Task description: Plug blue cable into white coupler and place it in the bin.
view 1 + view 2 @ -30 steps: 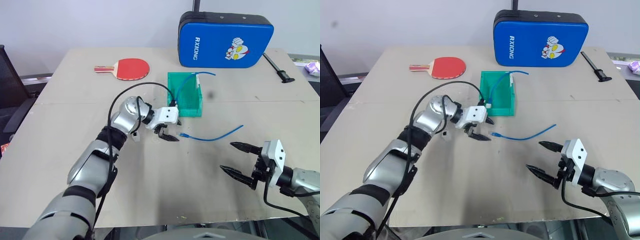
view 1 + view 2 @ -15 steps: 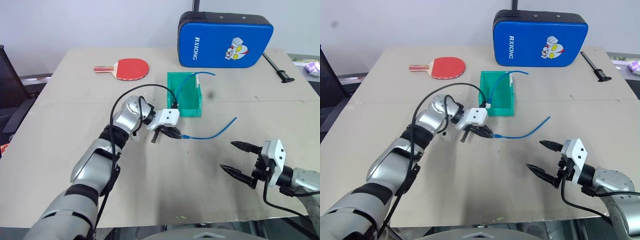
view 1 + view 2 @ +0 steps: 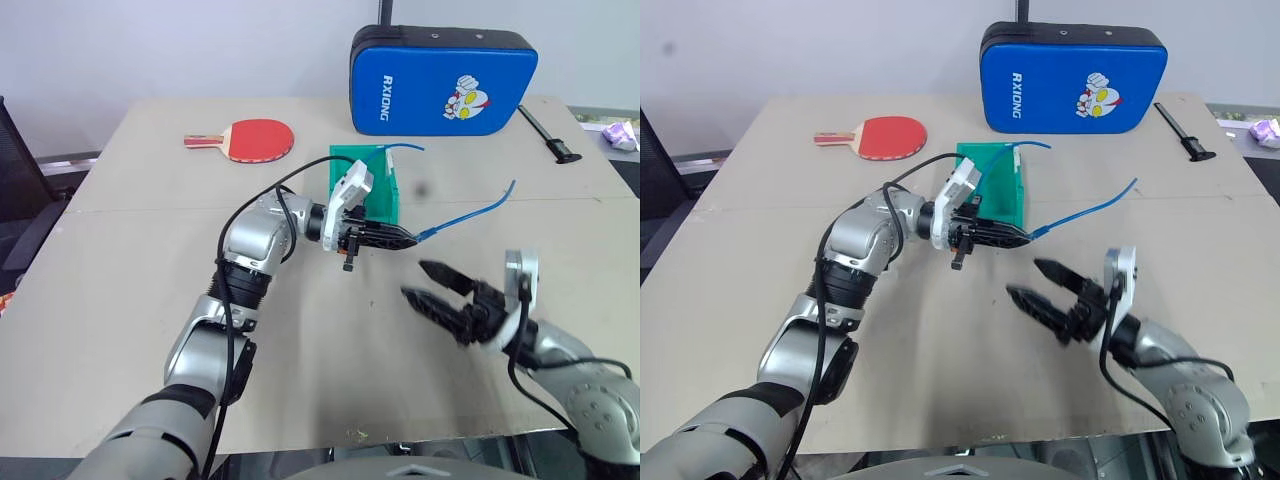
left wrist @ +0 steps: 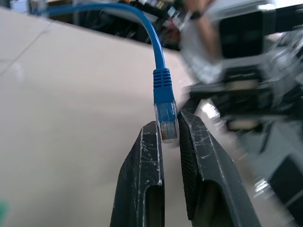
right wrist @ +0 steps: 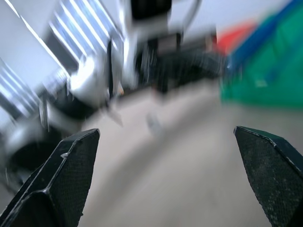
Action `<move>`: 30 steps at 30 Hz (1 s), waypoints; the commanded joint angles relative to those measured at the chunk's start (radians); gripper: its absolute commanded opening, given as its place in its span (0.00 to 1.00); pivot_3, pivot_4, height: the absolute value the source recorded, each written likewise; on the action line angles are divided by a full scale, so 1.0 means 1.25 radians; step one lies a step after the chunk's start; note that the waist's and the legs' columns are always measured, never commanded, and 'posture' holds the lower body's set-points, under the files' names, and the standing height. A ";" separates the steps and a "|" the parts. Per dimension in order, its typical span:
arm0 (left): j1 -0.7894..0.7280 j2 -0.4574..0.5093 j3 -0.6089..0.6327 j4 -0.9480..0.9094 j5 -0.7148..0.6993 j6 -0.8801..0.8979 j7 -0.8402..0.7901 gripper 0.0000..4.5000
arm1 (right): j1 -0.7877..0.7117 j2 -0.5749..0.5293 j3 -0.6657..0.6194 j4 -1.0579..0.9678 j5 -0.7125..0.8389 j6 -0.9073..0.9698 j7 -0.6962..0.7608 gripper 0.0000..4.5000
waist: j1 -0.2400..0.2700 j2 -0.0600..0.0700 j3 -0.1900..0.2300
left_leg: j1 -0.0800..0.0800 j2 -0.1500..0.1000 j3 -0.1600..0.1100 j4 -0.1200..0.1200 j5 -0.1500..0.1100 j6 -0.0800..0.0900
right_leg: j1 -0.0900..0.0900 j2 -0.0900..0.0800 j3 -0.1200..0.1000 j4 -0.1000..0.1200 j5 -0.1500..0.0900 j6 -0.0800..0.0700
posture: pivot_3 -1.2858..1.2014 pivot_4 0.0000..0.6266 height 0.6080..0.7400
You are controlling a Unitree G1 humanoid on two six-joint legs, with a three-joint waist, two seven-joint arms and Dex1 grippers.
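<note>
One thin blue cable [image 3: 470, 213], clear plug [image 4: 165, 124], curved

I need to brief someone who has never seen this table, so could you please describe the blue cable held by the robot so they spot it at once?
Start at the green bin in the middle of the table. Just in front of it, the left pincer is shut on the clear plug of the blue cable, which rises off the table toward the robot's right. Unlike the other blue cable, it is not in the bin.
</note>
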 commanded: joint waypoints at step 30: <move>0.000 0.009 0.051 -0.083 -0.189 0.167 0.111 0.00 | -0.088 0.033 -0.035 0.008 0.189 -0.028 -0.132 0.01 | -0.002 0.000 0.000 | -0.001 -0.001 0.002 0.000 0.000 0.000 | -0.001 0.000 0.001 -0.001 0.000 0.000 | 0.52 0.24 0.91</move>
